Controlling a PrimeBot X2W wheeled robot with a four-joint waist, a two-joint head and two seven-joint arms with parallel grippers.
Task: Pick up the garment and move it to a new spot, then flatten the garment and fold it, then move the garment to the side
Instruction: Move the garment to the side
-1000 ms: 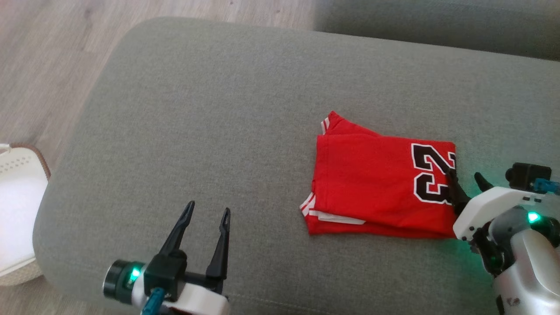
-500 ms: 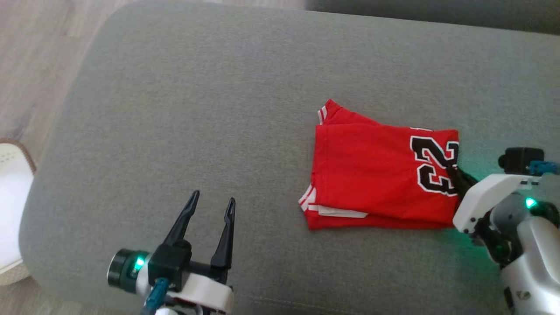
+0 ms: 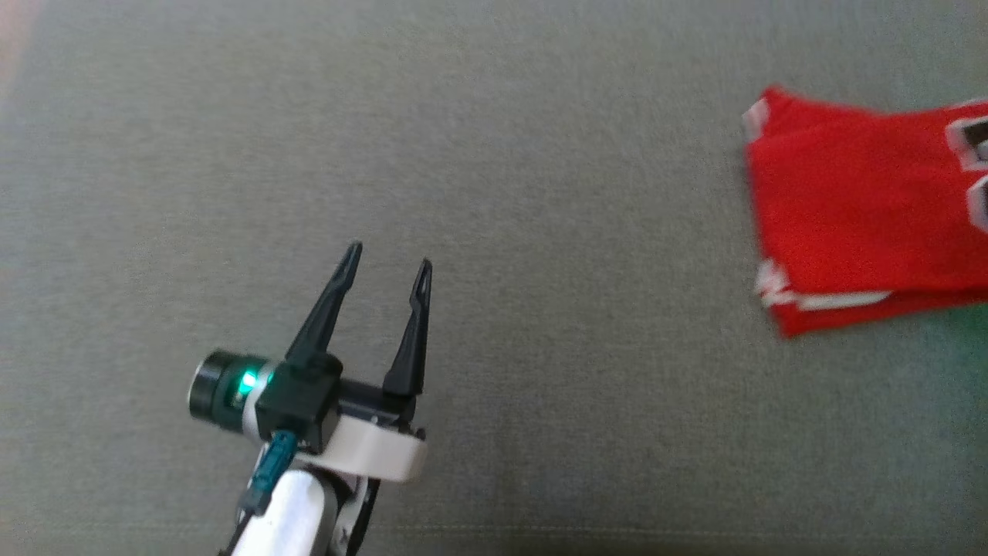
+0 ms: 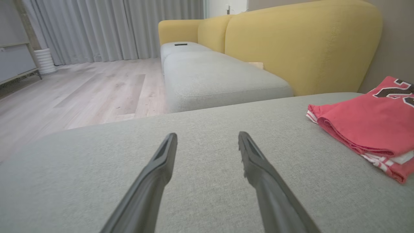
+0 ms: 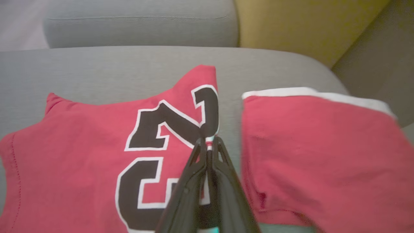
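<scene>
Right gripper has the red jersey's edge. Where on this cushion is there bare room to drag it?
Bare grey cushion spreads from the garment's left edge to the open left gripper and beyond it, and ahead of it to the cushion's far edge. It is crowded at the right, where the right gripper pinches the garment by its number.

Head view blurry: garment (image 3: 849,208) cut off at pic's right edge, num smeared. Right wrist view: right gripper (image 5: 209,140) covers pt of num. Dark thing (image 4: 180,44) far beyond garment, too small to tell.
</scene>
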